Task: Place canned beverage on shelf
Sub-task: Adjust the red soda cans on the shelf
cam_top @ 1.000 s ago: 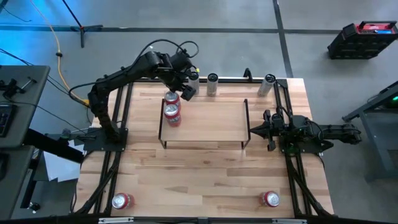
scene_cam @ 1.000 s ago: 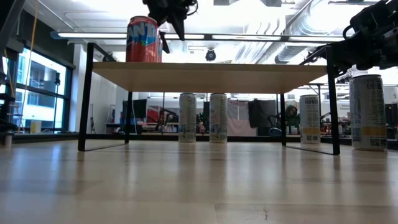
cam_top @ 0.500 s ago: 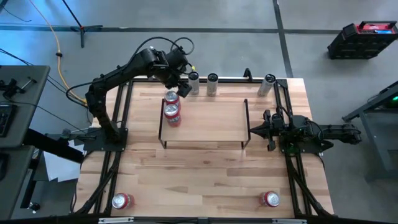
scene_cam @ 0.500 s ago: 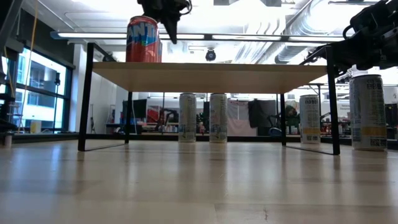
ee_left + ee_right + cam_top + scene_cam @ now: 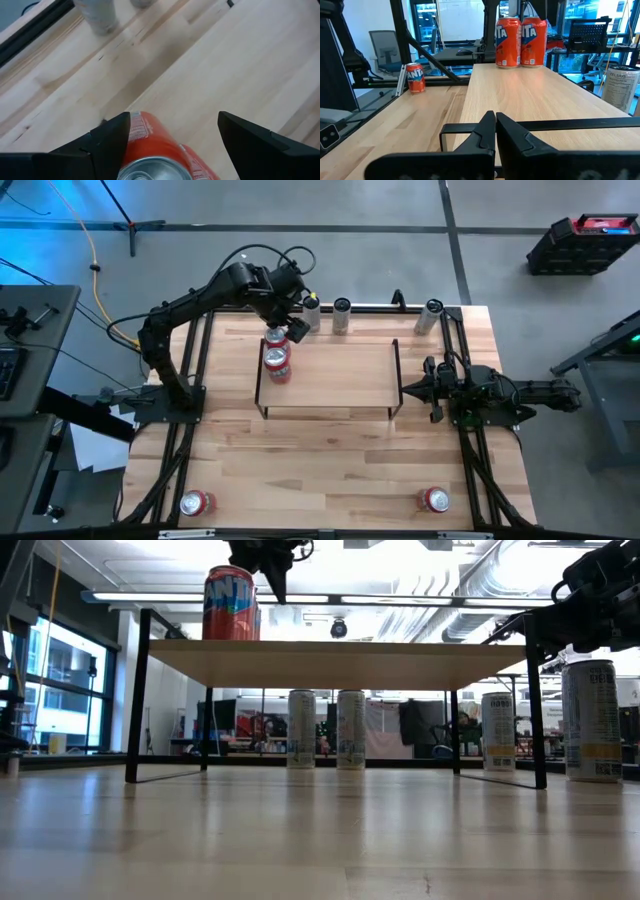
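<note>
Two red cans [image 5: 276,358] stand on the shelf [image 5: 340,375] at its left end. The left gripper [image 5: 297,319], released, hovers seemingly above them. The right gripper [image 5: 412,390] waits clenched at the shelf's right end. Other cans remain on the tabletop [image 5: 330,460].

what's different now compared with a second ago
The left gripper, open and holding nothing, has shifted slightly to the left, still close to the two orange cans on the shelf. Cans, shelf and the shut right gripper stayed put.
</note>
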You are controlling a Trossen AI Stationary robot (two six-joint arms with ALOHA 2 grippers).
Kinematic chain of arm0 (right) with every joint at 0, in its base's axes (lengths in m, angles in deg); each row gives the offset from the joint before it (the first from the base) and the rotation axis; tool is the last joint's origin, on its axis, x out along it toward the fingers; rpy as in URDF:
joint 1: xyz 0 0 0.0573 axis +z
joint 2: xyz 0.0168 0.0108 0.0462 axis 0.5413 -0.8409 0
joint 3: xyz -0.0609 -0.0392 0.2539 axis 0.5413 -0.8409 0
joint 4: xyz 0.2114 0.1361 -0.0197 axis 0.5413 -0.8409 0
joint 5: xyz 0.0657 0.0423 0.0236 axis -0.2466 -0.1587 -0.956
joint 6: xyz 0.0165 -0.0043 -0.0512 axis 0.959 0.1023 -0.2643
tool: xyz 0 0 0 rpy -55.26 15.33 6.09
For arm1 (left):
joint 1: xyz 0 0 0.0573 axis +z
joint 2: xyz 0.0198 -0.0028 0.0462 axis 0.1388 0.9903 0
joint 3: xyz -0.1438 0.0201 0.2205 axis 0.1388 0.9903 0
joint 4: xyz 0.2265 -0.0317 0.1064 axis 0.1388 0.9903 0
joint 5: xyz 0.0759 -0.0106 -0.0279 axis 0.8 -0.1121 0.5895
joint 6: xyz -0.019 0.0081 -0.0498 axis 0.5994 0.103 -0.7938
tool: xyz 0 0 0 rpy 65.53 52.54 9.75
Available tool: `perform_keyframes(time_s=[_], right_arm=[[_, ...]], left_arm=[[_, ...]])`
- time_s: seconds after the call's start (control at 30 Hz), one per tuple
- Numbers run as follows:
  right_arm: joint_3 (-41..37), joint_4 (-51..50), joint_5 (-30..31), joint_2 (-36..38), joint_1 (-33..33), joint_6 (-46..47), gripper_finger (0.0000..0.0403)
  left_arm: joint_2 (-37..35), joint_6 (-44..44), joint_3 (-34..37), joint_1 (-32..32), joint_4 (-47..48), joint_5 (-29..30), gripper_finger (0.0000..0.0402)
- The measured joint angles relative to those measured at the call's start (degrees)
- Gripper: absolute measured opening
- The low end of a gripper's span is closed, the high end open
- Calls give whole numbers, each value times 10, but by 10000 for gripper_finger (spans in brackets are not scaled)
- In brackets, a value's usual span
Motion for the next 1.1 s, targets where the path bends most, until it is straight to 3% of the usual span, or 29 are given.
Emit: perform_keyframes(time_s=[1.1], right_arm=[[0, 0, 0, 0, 0, 0, 0]], left_arm=[[0, -12, 0, -28, 1, 8, 294]])
